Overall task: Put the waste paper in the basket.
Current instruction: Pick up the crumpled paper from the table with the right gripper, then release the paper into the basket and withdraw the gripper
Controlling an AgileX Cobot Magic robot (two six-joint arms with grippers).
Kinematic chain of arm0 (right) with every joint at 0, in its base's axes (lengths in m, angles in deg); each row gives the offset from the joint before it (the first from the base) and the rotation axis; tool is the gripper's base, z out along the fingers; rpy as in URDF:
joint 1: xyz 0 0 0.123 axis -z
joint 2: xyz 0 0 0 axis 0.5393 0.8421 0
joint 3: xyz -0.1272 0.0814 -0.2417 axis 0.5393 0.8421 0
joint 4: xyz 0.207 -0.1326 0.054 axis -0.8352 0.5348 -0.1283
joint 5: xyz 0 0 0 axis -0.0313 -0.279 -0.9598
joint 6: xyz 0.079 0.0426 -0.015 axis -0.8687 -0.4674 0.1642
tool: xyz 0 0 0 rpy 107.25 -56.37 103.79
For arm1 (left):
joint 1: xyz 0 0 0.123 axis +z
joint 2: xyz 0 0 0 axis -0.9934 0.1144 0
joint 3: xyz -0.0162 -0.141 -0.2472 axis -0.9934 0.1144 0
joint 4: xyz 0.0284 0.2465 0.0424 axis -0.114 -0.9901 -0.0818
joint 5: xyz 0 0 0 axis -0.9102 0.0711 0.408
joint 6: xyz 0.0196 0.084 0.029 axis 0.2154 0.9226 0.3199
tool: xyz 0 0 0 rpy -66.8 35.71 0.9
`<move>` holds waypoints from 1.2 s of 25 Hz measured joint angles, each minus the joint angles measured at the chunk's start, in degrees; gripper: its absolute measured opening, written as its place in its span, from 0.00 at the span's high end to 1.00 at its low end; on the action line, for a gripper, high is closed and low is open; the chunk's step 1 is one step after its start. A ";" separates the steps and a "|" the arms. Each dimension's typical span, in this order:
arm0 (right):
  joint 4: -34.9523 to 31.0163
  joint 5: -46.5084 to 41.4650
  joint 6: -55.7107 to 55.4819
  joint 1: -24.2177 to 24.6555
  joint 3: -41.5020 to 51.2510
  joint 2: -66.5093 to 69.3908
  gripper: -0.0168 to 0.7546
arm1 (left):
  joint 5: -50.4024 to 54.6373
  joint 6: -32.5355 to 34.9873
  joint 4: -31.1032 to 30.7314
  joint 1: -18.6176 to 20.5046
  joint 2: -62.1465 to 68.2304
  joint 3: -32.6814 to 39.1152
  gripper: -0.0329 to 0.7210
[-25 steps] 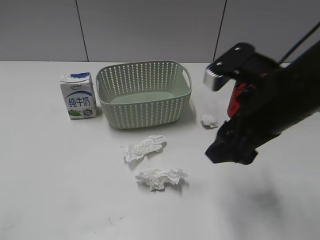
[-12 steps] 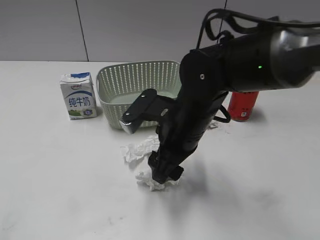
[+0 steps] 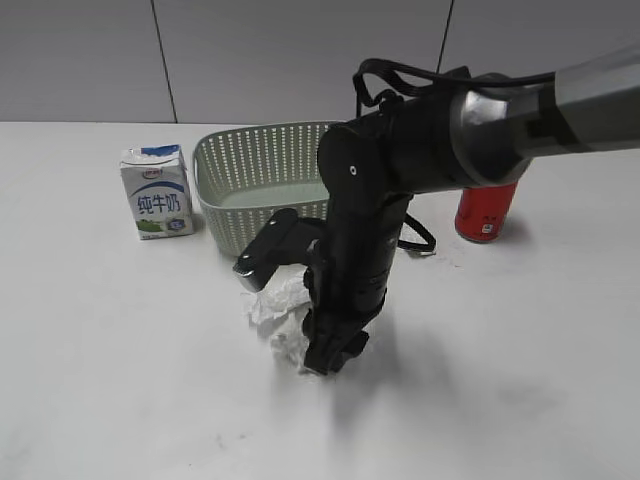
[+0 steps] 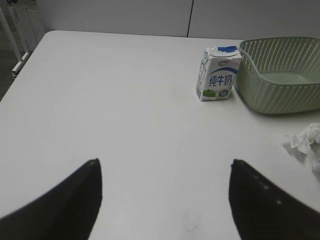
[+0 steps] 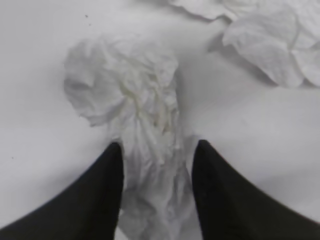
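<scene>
Our right pincer [image 5: 156, 165] pinches a paper wad [image 5: 135, 95] on the table [image 3: 120, 380], apparently gripped; next we lift it to the basket [image 3: 240, 170]. Left pincer [image 4: 165, 200] gapes idle.

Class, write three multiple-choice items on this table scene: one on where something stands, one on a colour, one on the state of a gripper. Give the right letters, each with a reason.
1. Where does the milk carton stand?
A. Inside the basket
B. Left of the basket, on the table
C. Beside the can

2. What colour is the can?
A. Red
B. Blue
C. Yellow

3. What is the right gripper doing?
A. Hanging above the basket
B. Gripping the carton
C. Closing around a wad of waste paper on the table

Answers: 1 B, the exterior view shows the carton on the table left of the pale green basket. 2 A, the can behind the arm is red. 3 C, the right wrist view shows the waste paper pinched between both fingers.
</scene>
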 joint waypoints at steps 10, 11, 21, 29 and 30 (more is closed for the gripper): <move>-4.73 -5.64 0.40 0.00 -6.37 -3.10 0.99 | 0.00 0.00 0.00 0.00 0.00 0.00 0.18; -5.43 -5.35 0.46 0.00 -7.54 -4.78 0.99 | 0.00 -0.09 0.00 0.00 0.00 0.00 0.18; -3.08 15.79 -7.40 2.43 -18.67 -8.96 0.99 | 0.00 -0.05 0.00 0.00 0.00 0.00 0.18; -1.84 19.08 -18.71 9.16 -18.86 -0.30 0.81 | 0.04 0.00 0.00 0.00 0.00 0.00 0.18; -1.80 18.54 -18.81 9.30 -18.86 0.23 0.68 | 0.04 -0.05 0.00 0.00 0.00 0.00 0.18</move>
